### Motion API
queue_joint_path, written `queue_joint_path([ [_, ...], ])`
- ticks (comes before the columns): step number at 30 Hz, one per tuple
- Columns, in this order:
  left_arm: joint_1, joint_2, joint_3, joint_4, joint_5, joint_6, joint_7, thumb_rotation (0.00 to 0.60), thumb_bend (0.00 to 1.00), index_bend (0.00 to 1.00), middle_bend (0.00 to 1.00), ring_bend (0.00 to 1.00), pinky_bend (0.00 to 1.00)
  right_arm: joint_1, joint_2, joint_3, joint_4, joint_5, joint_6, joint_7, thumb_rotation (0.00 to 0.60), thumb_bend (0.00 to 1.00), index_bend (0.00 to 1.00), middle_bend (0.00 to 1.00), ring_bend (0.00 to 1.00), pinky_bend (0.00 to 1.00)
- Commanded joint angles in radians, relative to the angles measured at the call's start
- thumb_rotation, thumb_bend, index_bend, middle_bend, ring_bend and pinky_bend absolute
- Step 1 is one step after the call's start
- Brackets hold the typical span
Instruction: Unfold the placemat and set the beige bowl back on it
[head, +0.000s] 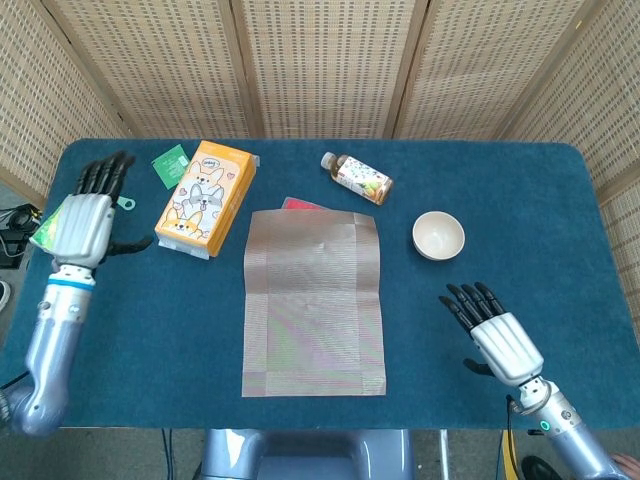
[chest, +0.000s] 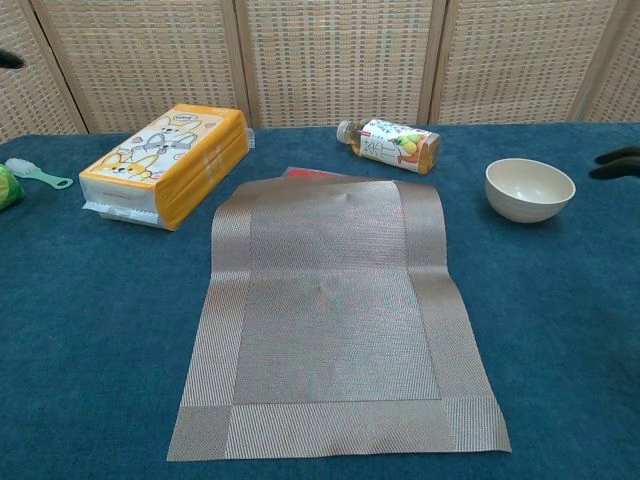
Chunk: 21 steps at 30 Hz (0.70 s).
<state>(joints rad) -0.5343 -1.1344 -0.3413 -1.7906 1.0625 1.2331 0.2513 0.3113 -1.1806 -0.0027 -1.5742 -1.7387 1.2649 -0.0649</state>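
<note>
The grey-brown woven placemat (head: 313, 298) (chest: 335, 310) lies unfolded in the middle of the blue table, its far part still bulging up. The beige bowl (head: 438, 235) (chest: 529, 188) stands upright on the cloth to the right of the mat, apart from it. My left hand (head: 85, 222) hovers at the far left of the table, open with fingers spread, holding nothing. My right hand (head: 497, 337) is open near the front right, below the bowl and right of the mat; only its dark fingertips (chest: 618, 163) show at the right edge of the chest view.
An orange tissue box (head: 205, 197) (chest: 167, 161) lies left of the mat's far end. A drink bottle (head: 356, 177) (chest: 391, 143) lies on its side behind the mat. A red item (head: 302, 205) peeks from under the mat's far edge. A green packet (head: 171, 164), a brush (chest: 30, 174) and a yellow-green bag (head: 47, 231) sit far left.
</note>
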Motion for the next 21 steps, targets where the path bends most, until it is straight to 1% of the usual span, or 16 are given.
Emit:
queue_joint_path([
  [1, 0.107, 0.074, 0.074, -0.097, -0.038, 0.087, 0.055, 0.600, 0.00, 0.00, 0.00, 0.00, 0.00, 0.039, -0.012, -0.025, -0.007, -0.038, -0.051, -0.017, 0.600, 0.06, 0.00, 0.00, 0.00, 0.00],
  [2, 0.128, 0.076, 0.093, -0.108, -0.022, 0.110, 0.057, 0.600, 0.00, 0.00, 0.00, 0.00, 0.00, 0.048, -0.018, -0.031, -0.010, -0.049, -0.064, -0.028, 0.600, 0.06, 0.00, 0.00, 0.00, 0.00],
  [5, 0.161, 0.073, 0.124, -0.121, 0.006, 0.145, 0.058, 0.600, 0.00, 0.00, 0.00, 0.00, 0.00, 0.061, -0.030, -0.044, -0.017, -0.070, -0.080, -0.050, 0.600, 0.06, 0.01, 0.00, 0.00, 0.00],
  [7, 0.198, 0.071, 0.158, -0.140, 0.036, 0.184, 0.057, 0.600, 0.00, 0.00, 0.00, 0.00, 0.00, 0.078, -0.047, -0.063, -0.031, -0.110, -0.097, -0.070, 0.600, 0.06, 0.03, 0.00, 0.00, 0.00],
  [9, 0.221, 0.068, 0.179, -0.150, 0.065, 0.209, 0.059, 0.600, 0.00, 0.00, 0.00, 0.00, 0.00, 0.093, -0.061, -0.073, -0.037, -0.135, -0.110, -0.084, 0.600, 0.06, 0.04, 0.00, 0.00, 0.00],
  [12, 0.239, 0.067, 0.198, -0.156, 0.085, 0.226, 0.062, 0.600, 0.00, 0.00, 0.00, 0.00, 0.00, 0.111, -0.077, -0.080, -0.042, -0.157, -0.131, -0.100, 0.600, 0.06, 0.05, 0.00, 0.00, 0.00],
  [15, 0.260, 0.068, 0.215, -0.161, 0.110, 0.240, 0.053, 0.600, 0.00, 0.00, 0.00, 0.00, 0.00, 0.140, -0.102, -0.086, -0.045, -0.167, -0.179, -0.120, 0.600, 0.06, 0.06, 0.00, 0.00, 0.00],
  [21, 0.281, 0.078, 0.221, -0.151, 0.137, 0.240, -0.004, 0.600, 0.00, 0.00, 0.00, 0.00, 0.00, 0.201, -0.166, -0.076, -0.040, -0.160, -0.275, -0.152, 0.600, 0.06, 0.08, 0.00, 0.00, 0.00],
])
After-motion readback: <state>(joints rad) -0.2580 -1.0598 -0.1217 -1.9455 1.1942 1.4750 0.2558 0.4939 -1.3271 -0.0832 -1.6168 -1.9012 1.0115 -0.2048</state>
